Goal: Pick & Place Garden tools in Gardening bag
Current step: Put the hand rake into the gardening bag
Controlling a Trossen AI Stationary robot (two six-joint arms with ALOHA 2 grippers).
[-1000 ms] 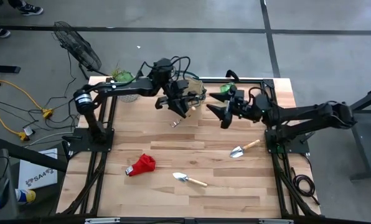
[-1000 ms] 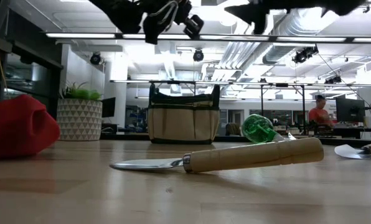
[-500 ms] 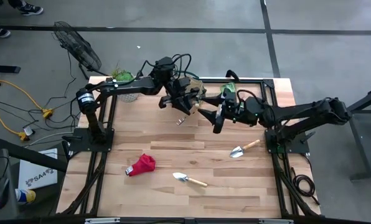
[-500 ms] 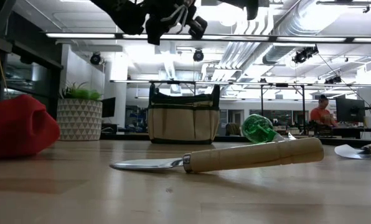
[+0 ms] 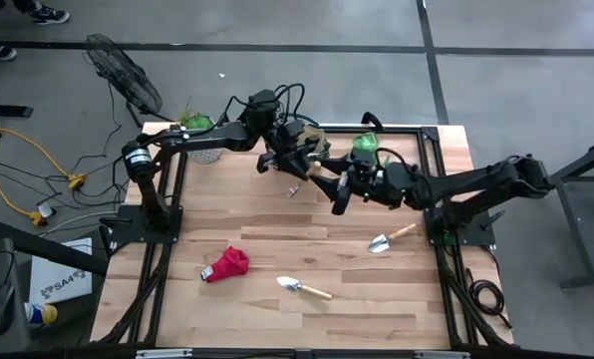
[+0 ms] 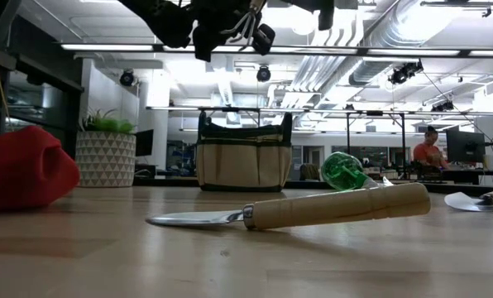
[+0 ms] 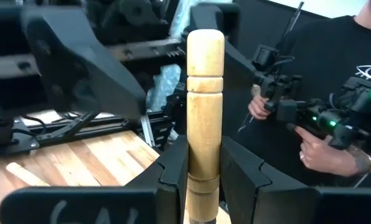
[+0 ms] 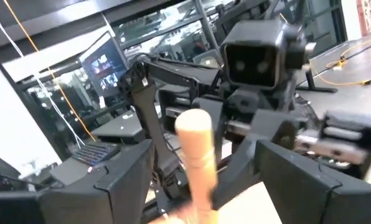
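Left wrist view: the left gripper [image 7: 204, 180] clamps a pale, round wooden tool handle [image 7: 205, 112], raised above the table [image 5: 277, 249] beside the beige fabric gardening bag [image 6: 243, 161]. The right gripper [image 8: 201, 180] faces it, fingers spread around the handle's end. Bag contents cannot be seen.

left gripper [image 5: 295, 179] is up off the bench with its jaws clamped on a wooden handle [image 7: 205, 112], right gripper [image 5: 329, 191] reaching in just beside it, jaws spread wide around that handle
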